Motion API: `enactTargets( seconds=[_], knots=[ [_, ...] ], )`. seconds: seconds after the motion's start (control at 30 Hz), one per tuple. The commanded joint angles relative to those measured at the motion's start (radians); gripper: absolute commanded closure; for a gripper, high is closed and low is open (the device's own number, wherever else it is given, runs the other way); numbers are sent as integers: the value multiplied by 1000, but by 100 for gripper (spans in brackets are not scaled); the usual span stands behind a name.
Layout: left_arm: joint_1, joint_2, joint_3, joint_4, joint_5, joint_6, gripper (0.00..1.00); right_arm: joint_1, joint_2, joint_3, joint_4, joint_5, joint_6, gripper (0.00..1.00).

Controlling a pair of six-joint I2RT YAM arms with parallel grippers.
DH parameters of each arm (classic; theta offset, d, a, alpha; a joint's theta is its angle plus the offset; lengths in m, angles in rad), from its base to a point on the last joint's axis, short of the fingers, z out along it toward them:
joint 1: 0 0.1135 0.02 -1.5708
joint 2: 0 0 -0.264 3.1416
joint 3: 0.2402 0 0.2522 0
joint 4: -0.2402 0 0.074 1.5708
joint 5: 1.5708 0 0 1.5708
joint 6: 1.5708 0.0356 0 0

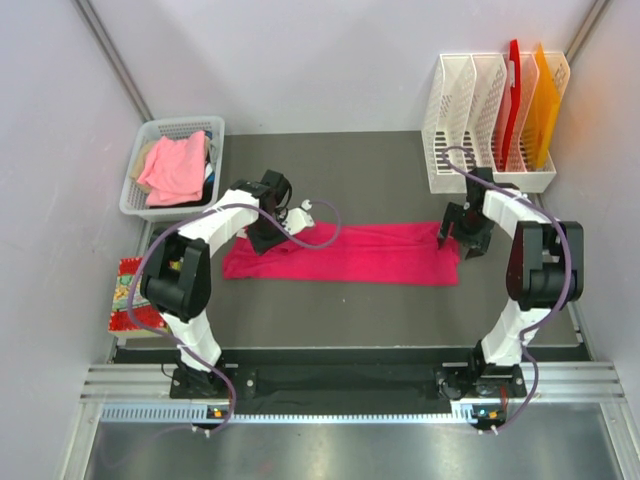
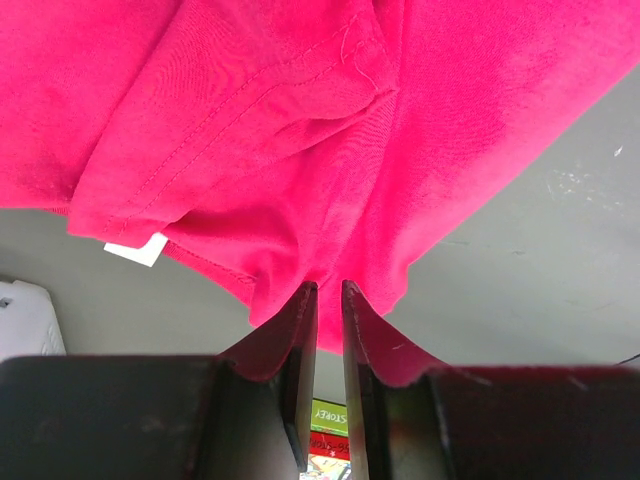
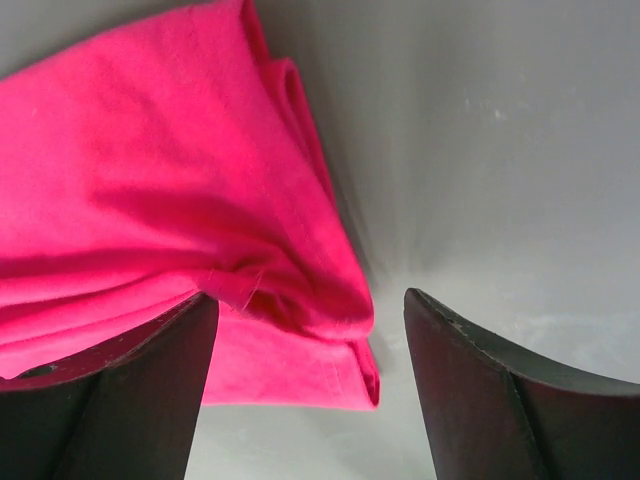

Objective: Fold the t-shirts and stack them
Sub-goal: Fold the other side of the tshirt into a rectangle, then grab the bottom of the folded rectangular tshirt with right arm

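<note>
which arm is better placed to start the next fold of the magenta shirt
Right, probably: the left hand is nearly shut above the magenta shirt, while the right hand is open at the other end.

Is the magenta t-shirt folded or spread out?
Partly folded: the magenta t-shirt lies as a long narrow strip, with doubled layers showing at its right end.
</note>
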Motion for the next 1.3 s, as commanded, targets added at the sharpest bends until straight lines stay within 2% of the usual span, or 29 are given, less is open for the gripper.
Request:
enactTargets(
  seconds=[0.0, 0.17, 0.4, 0.7, 0.73, 0.83, 0.87, 0.9, 1.0, 1.07, 1.2, 1.27],
  knots=[
    [2, -26, 23, 14, -4, -19, 79, -49, 34, 10, 63, -103, -29, 25],
    [2, -62, -4, 23, -26, -12, 79, -70, 79, -3, 81, -157, -29, 28],
    [5, -79, -14, 28, -41, -4, 79, -70, 97, -98, 149, -273, -3, 43],
    [5, -71, 23, 17, -43, -1, 79, -65, 96, -155, 166, -341, 12, 48],
    [5, -71, 26, 17, -43, -2, 78, -64, 92, -157, 164, -336, 15, 50],
    [7, -72, 29, 13, -44, -2, 78, -64, 82, -157, 161, -315, 15, 61],
    [5, -74, 26, 13, -44, -2, 78, -65, 76, -155, 155, -304, 15, 68],
    [5, -77, 22, 14, -46, -2, 79, -64, 59, -148, 147, -287, 14, 82],
    [5, -92, 0, 20, -52, 1, 78, -65, 19, -116, 106, -194, 11, 96],
    [8, -101, -17, 23, -53, 5, 78, -68, -4, -94, 59, -106, 8, 100],
    [13, -120, -32, 22, -53, 8, 78, -94, -49, -27, -14, 30, 11, 100],
    [13, -131, -34, 14, -50, 8, 78, -116, -61, -16, -41, 50, 15, 100]
  ],
)
